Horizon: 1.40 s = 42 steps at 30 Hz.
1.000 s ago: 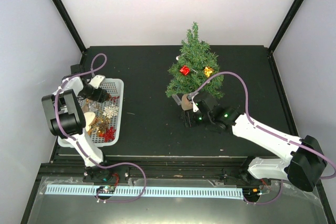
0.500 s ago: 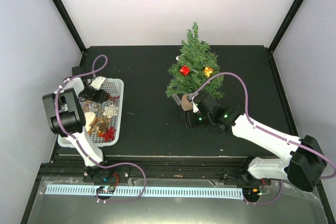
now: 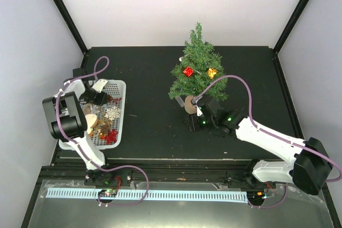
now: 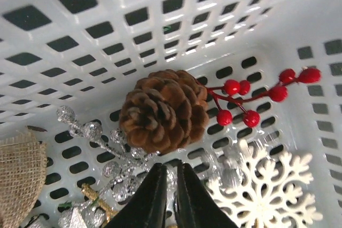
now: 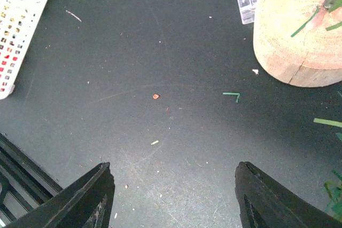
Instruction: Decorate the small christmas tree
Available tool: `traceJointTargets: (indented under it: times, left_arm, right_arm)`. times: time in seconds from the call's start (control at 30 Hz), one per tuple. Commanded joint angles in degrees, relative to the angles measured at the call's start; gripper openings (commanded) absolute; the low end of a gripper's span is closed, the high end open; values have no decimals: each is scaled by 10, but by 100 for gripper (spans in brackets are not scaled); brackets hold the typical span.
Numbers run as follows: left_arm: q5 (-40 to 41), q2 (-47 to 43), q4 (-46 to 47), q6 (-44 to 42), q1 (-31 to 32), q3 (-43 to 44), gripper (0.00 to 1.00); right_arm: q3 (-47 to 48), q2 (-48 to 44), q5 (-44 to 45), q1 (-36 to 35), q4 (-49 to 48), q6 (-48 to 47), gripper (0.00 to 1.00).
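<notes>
L gripper jaws nearly pressed together over silver sprig in basket; can't tell if caught. Lifting may drag pinecone. R gripper spread beside stump; you could topple tree, mid-table.

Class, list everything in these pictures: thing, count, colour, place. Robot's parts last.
small christmas tree: one, green, far middle of the table
gift ornaments: two, red and gold, on the tree
basket: one, white, table's left side
pine cone: one, brown, in the basket
berry sprig: one, red, beside the pine cone
snowflake: one, white, in the basket
glitter sprig: one, silver, in the basket
left gripper: one, black, shut, down in the basket
right gripper: one, black, open, over the table beside the tree
</notes>
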<state>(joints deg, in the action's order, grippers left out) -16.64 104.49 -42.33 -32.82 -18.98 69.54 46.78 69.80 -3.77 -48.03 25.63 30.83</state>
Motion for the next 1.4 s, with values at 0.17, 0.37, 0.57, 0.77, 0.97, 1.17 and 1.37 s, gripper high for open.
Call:
traceJointTargets:
  times: [0.17, 0.37, 0.57, 0.77, 0.97, 1.17, 1.37]
  left_arm:
    - [-18, -62, -40, -14, 3, -7, 1]
    - [-23, -79, -50, -20, 7, -17, 2]
    - [23, -83, -17, -45, 41, -65, 45]
    - [74, -73, 33, -56, 54, -95, 51]
    - [84, -77, 52, -50, 53, -93, 50]
    - [74, -120, 41, -66, 54, -94, 46]
    - [80, -141, 23, -96, 54, -88, 45]
  right_arm:
    - [-12, -20, 4, -2, -10, 8, 63]
    - [-16, -28, 5, -2, -8, 8, 63]
    - [-16, -26, 2, -2, -9, 6, 63]
    - [-13, -26, 3, -3, -5, 5, 63]
    - [-12, -22, 1, -3, -7, 4, 63]
    - [-10, -19, -1, -3, -5, 4, 63]
    - [-10, -13, -7, -3, -11, 5, 63]
